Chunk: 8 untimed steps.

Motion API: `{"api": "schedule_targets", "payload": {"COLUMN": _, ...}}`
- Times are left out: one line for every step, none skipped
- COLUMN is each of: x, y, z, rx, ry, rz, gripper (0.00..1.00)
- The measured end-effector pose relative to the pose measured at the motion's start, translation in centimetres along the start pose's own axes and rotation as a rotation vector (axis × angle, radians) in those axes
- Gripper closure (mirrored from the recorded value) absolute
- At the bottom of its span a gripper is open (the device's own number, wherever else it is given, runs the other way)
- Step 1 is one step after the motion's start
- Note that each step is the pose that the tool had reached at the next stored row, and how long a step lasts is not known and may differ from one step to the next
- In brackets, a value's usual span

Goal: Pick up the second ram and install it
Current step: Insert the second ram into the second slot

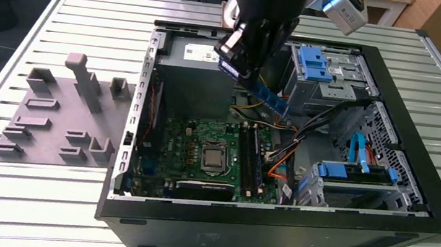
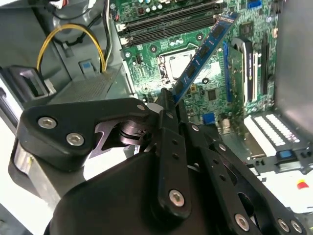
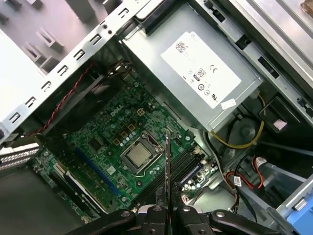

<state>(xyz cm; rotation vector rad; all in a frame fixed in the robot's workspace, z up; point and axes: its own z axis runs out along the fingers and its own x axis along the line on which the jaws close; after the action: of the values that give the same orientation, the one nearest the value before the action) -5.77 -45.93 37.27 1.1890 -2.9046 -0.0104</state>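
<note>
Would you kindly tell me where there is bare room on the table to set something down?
The slatted table is bare in front of the grey tray and behind it, beside the computer case. Inside the case it is crowded.

Workshop or lab, opened computer case (image 1: 275, 229) on slatted metal bench (image 1: 45, 203); desk legs behind

A long blue circuit-board ram stick (image 2: 203, 51) (dark chips), a black metal pincer (image 2: 168, 105), a large green motherboard (image 1: 200, 152), a grey moulded plastic tray (image 1: 59, 114).
</note>
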Motion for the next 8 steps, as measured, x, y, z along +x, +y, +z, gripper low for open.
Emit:
{"api": "schedule_targets", "payload": {"x": 0.00, "y": 0.00, "z": 0.01, "rx": 0.0002, "ry": 0.0001, "rz": 0.014, "gripper": 0.86}}
{"api": "schedule_targets", "payload": {"x": 0.00, "y": 0.00, "z": 0.02, "rx": 0.0004, "ry": 0.0002, "rz": 0.027, "gripper": 0.86}}
{"api": "schedule_targets", "payload": {"x": 0.00, "y": 0.00, "z": 0.03, "rx": 0.0006, "ry": 0.0003, "rz": 0.040, "gripper": 0.86}}
{"api": "schedule_targets", "payload": {"x": 0.00, "y": 0.00, "z": 0.03, "rx": 0.0006, "ry": 0.0003, "rz": 0.050, "gripper": 0.86}}
{"api": "schedule_targets", "payload": {"x": 0.00, "y": 0.00, "z": 0.03, "rx": 0.0006, "ry": 0.0003, "rz": 0.057, "gripper": 0.86}}
{"api": "schedule_targets", "payload": {"x": 0.00, "y": 0.00, "z": 0.03, "rx": 0.0007, "ry": 0.0003, "rz": 0.059, "gripper": 0.86}}
{"api": "schedule_targets", "payload": {"x": 0.00, "y": 0.00, "z": 0.04, "rx": 0.0006, "ry": 0.0002, "rz": 0.060, "gripper": 0.86}}
{"api": "schedule_targets", "payload": {"x": 0.00, "y": 0.00, "z": 0.03, "rx": 0.0006, "ry": 0.0002, "rz": 0.060, "gripper": 0.86}}
